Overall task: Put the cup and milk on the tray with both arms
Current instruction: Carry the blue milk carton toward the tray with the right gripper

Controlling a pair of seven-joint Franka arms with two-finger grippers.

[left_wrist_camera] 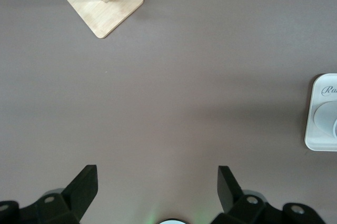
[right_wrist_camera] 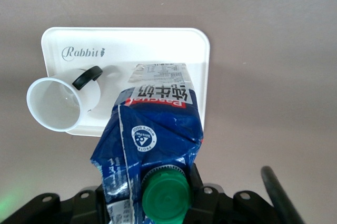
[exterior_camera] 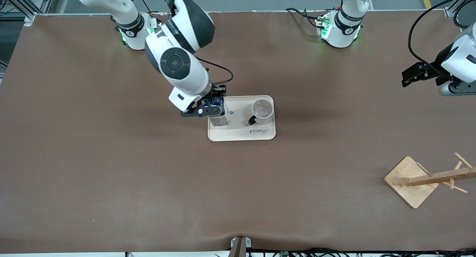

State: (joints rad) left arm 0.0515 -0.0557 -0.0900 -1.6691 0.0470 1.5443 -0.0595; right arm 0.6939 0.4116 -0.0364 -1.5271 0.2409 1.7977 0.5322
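Already the right claw (exterior_camera: 215,107) gripped the upright milk (exterior_camera: 218,115) by its top over the tray (exterior_camera: 241,134) end toward the right arm, beside the cup (exterior_camera: 262,111), while the left claw (left_wrist_camera: 158,192) waited open over bare worktop (exterior_camera: 111,175).

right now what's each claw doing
Left claw: open, empty, over bare table.
Right claw: shut on the milk, over the tray.

Open brown table (exterior_camera: 111,167) all round; cup (exterior_camera: 262,111) and milk (exterior_camera: 219,117) crowding tray (exterior_camera: 241,135).
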